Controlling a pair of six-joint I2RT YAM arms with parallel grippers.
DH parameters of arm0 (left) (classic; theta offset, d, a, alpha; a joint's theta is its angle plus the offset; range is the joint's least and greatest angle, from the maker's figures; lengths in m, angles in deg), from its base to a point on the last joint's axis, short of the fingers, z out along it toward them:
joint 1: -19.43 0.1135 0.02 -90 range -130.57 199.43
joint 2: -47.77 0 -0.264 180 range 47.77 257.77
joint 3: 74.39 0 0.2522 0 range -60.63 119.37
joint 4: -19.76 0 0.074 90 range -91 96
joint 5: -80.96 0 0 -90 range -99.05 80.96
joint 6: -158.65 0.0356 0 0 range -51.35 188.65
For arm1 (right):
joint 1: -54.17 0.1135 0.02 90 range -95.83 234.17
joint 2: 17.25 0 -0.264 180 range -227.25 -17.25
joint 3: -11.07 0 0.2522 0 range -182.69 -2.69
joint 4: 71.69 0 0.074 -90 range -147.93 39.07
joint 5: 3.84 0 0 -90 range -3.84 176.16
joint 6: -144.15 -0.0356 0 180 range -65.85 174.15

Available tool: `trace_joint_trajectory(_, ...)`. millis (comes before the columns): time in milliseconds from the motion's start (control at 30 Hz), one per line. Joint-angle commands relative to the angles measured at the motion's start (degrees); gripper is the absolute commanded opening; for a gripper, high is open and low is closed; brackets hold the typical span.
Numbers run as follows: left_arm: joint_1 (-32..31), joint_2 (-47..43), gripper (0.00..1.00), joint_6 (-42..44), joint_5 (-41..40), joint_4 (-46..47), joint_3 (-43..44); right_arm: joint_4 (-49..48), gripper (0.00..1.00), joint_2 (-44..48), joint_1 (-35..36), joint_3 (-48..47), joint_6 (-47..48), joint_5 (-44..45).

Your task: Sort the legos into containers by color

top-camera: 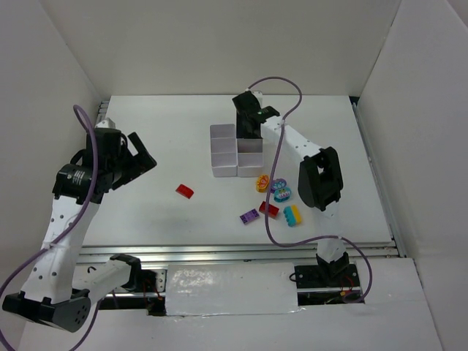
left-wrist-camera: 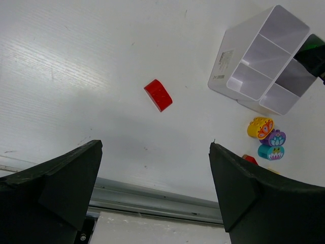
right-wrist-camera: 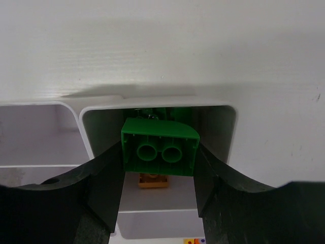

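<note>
Right pincer (right-wrist-camera: pixel 158 161) pinches a green lego (right-wrist-camera: pixel 159 146) over the mid-frame compartment of the containers (right-wrist-camera: pixel 227 117), so drop step; next: spread jaws, then left pincer (left-wrist-camera: pixel 155 152), spread wide, likely takes red lego (left-wrist-camera: pixel 158 95) on worktop (left-wrist-camera: pixel 76 61).

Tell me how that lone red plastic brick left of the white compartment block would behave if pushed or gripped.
The small red plastic brick looks rigid and probably light. It rests on the smooth white table, so a push would likely slide it, not roll it. Its glossy faces may slip when gripped.
</note>
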Motion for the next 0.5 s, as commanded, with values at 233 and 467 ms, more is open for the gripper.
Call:
trace_joint_trajectory(233,0.1,0.7,1.00,2.0,2.2,3.0,0.1,-2.4,0.36,3.8,-0.2,-0.4,1.1,1.1)
trace_joint_trajectory(467,0.1,0.2,1.00,2.0,2.6,3.8,-1.2,-2.3,0.64,4.6,-0.2,-0.5,0.8,0.5)
